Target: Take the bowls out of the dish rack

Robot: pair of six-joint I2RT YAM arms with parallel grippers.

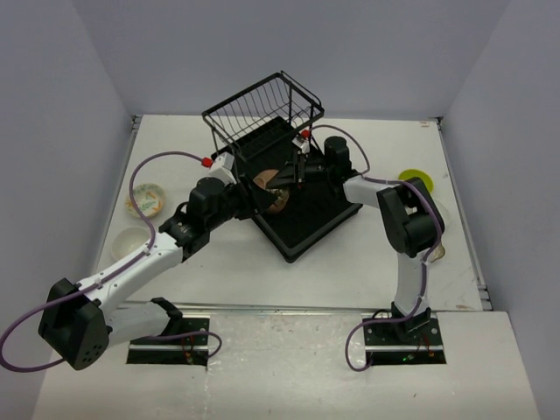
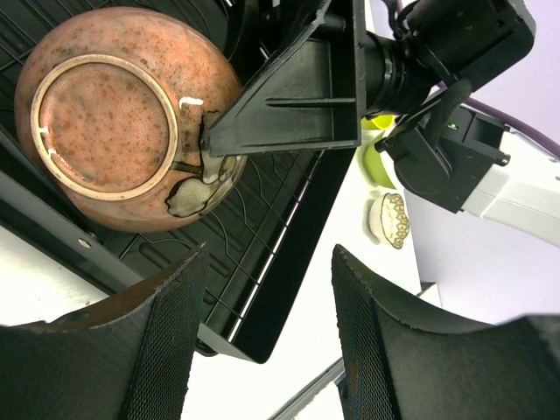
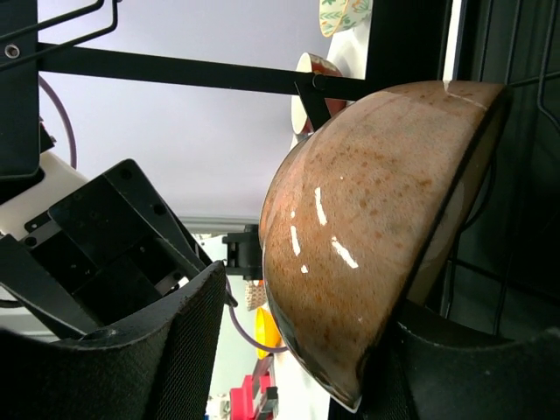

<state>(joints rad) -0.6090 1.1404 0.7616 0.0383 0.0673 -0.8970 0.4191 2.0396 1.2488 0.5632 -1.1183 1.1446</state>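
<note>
Two sets of jaws meet at the brown bowl (image 2: pixel 114 114), tipped on edge in the rack (image 1: pixel 315 223). The left jaws gape empty; the right jaws straddle its rim, grip unclear.

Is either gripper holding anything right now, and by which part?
Nothing is clamped yet. The right gripper straddles the rim of the speckled tan-brown ceramic bowl, with a visible gap on the outer side. The left gripper is open and empty.
</note>
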